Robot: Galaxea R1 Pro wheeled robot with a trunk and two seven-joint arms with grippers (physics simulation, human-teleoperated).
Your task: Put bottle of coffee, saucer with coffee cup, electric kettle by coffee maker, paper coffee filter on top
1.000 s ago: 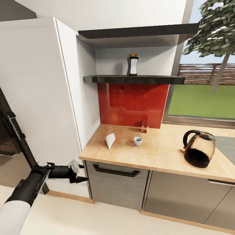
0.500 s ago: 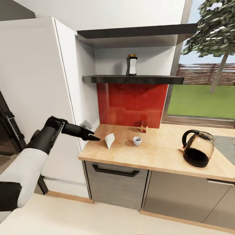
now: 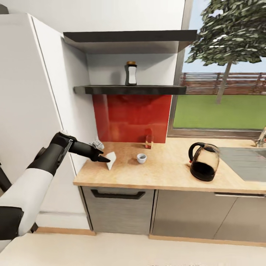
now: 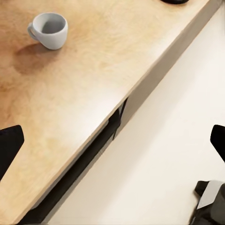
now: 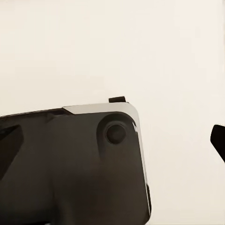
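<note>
The bottle of coffee [image 3: 130, 73] stands on the dark kitchen shelf [image 3: 129, 89], dark with a yellow cap. On the kitchen countertop [image 3: 166, 175] lie a white paper coffee filter [image 3: 111, 160], the small white coffee cup [image 3: 141, 158] [image 4: 49, 30] and the glass electric kettle [image 3: 204, 166]. My left gripper [image 3: 101, 155] [image 4: 112, 143] is open at the counter's left end, its tips just left of the filter, holding nothing. My right gripper [image 5: 112, 140] is open over pale floor and a dark part of the robot. The coffee maker and the saucer are out of view.
A small reddish bottle [image 3: 149, 140] stands against the red backsplash [image 3: 129, 118]. A tall white cabinet [image 3: 40, 111] borders the counter on the left. A sink [image 3: 242, 162] and a tap [image 3: 261, 137] lie at the right. A window sits behind the kettle.
My left arm rose from below the counter edge to counter height, and its gripper now sits close beside the filter. The head camera has panned, shifting the whole scene left.
</note>
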